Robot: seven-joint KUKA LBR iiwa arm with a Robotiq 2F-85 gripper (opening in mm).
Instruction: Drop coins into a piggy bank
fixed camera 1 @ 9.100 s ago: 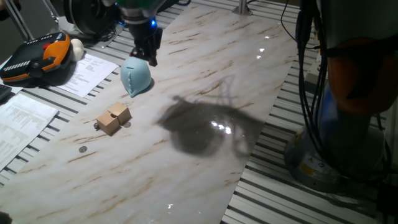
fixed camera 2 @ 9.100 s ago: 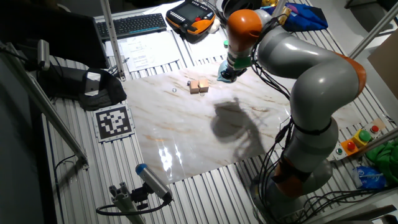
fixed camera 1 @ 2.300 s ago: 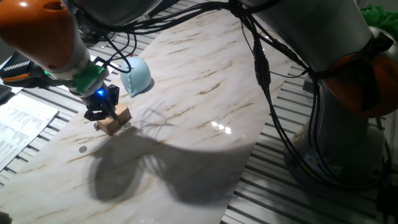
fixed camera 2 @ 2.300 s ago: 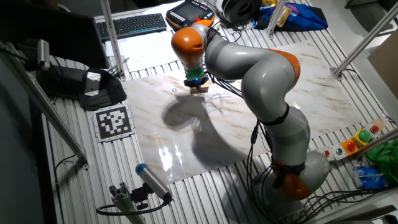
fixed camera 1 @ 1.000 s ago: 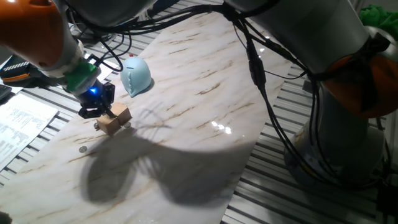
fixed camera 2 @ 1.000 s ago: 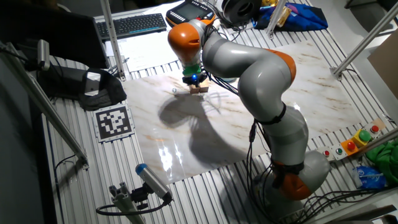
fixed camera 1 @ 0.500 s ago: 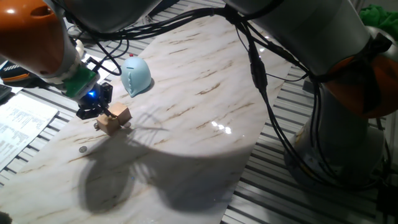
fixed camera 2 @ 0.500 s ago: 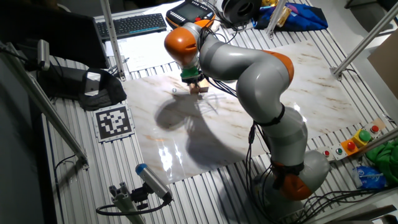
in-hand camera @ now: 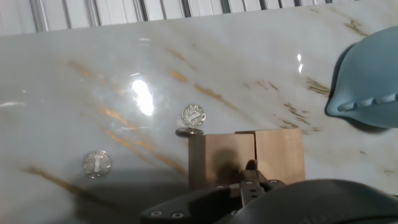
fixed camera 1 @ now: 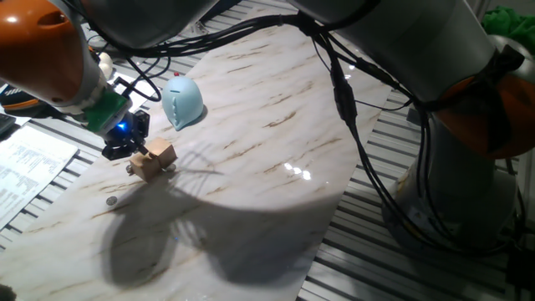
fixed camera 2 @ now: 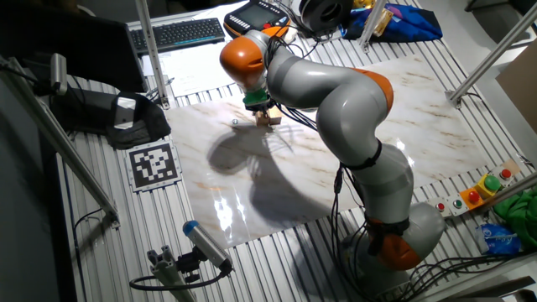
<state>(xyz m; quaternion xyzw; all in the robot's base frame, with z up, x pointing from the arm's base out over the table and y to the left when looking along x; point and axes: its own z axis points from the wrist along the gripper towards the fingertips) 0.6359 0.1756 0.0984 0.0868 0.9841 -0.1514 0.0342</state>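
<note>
The pale blue piggy bank [fixed camera 1: 181,102] lies on the marble table, and its edge shows at the right of the hand view [in-hand camera: 367,81]. One coin [in-hand camera: 193,116] stands on edge against the left end of two tan wooden cubes [in-hand camera: 249,155]. Another coin [in-hand camera: 97,163] lies flat to the left, and also shows in the fixed view [fixed camera 1: 111,201]. My gripper [fixed camera 1: 125,149] hangs just above the cubes' [fixed camera 1: 153,159] left side. In the hand view its fingers [in-hand camera: 249,177] look closed together with nothing seen between them. In the other fixed view the arm hides the piggy bank.
Papers [fixed camera 1: 29,163] lie on the slatted bench left of the marble slab. An orange-and-black case [fixed camera 2: 254,13] and a keyboard [fixed camera 2: 176,33] sit at the far side. My arm reaches across above the slab and casts a large shadow [fixed camera 1: 167,242].
The hand has moved well left and down beside the cubes. The cubes, coins and piggy bank have not moved.
</note>
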